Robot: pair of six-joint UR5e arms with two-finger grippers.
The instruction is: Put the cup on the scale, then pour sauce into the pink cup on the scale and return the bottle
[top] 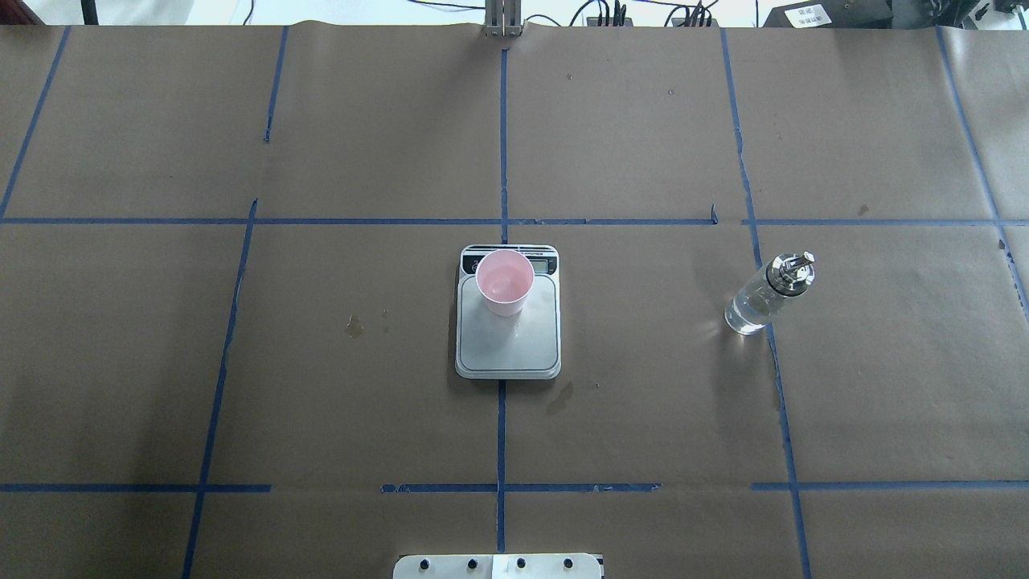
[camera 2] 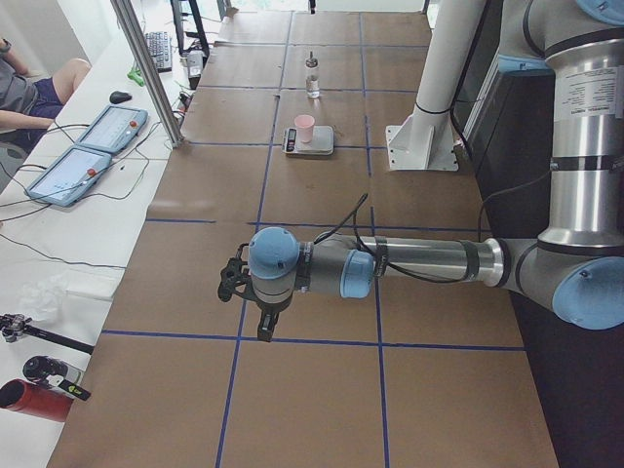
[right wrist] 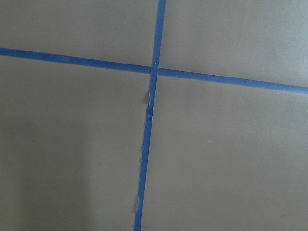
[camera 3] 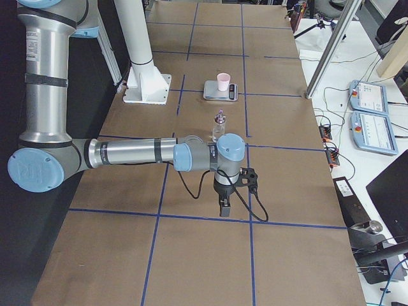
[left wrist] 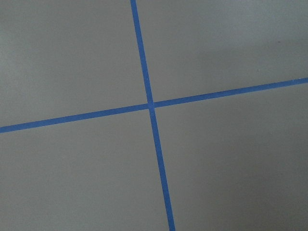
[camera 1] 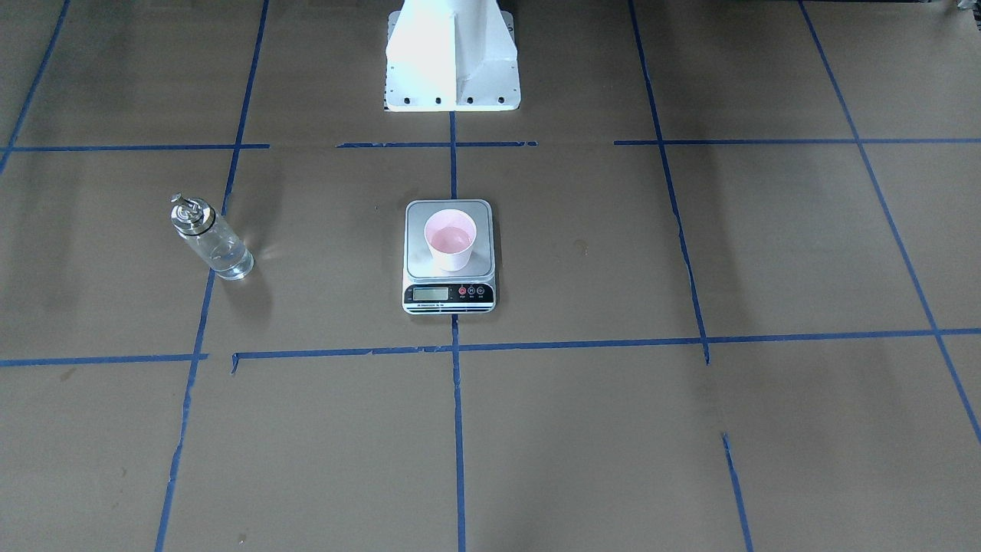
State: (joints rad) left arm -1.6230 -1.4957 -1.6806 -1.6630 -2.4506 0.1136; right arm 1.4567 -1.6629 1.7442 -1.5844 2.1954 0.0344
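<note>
The cup (camera 1: 451, 239) is pale pink outside and inside. The scale (camera 1: 415, 247) has a brushed silver platform, a white rim and a black front panel with a pale grey-green display. The bottle (camera 1: 213, 239) is clear glass with a shiny silver cap. Brown paper covers the table (camera 1: 613, 429), crossed by a grid of blue tape (camera 1: 457, 414). The base (camera 1: 452, 54) is white. The left arm (camera 2: 429, 261) and right arm (camera 3: 127, 153) are silver with light-blue joints.

Robotics lab for sure: table (top: 362, 121) papered brown with a blue tape grid (top: 503, 145), white robot pedestal (camera 1: 452, 61) at its edge, teach pendants (camera 2: 112, 127) and loose cables (top: 609, 11) on the white bench (camera 2: 107, 234) beside the table.
</note>
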